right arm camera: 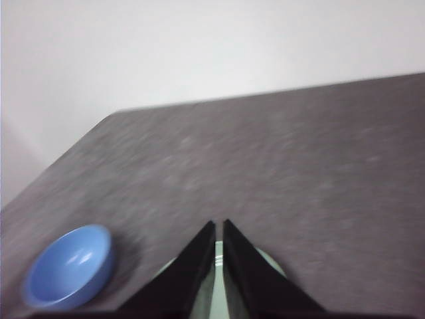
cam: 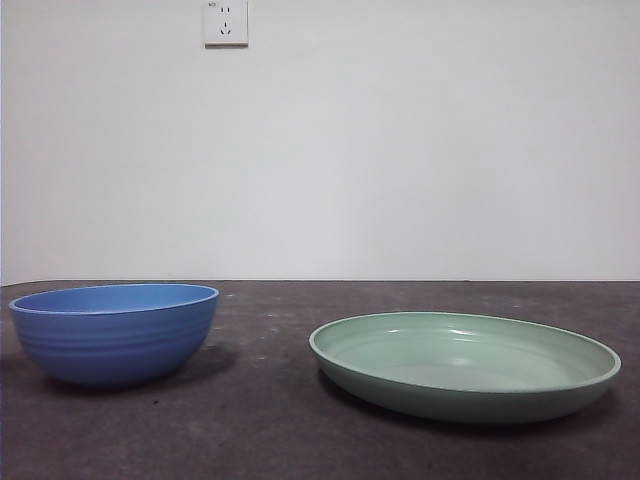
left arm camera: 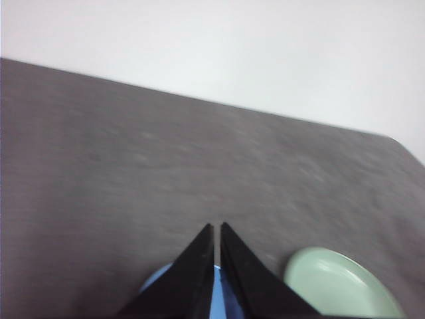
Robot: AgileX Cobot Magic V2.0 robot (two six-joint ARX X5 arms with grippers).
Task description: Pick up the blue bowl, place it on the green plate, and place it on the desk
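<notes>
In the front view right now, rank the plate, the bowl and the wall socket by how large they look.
1. Plate: widest.
2. Bowl: narrower but taller.
3. Socket: smallest, though it sits far back on the wall, so distance shrinks it.

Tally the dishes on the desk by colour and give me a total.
Blue: 1, the blue bowl, standing empty on the desk.
Green: 1, the green plate, lying empty on the desk, apart from the bowl.
Total: 2 dishes.
</notes>
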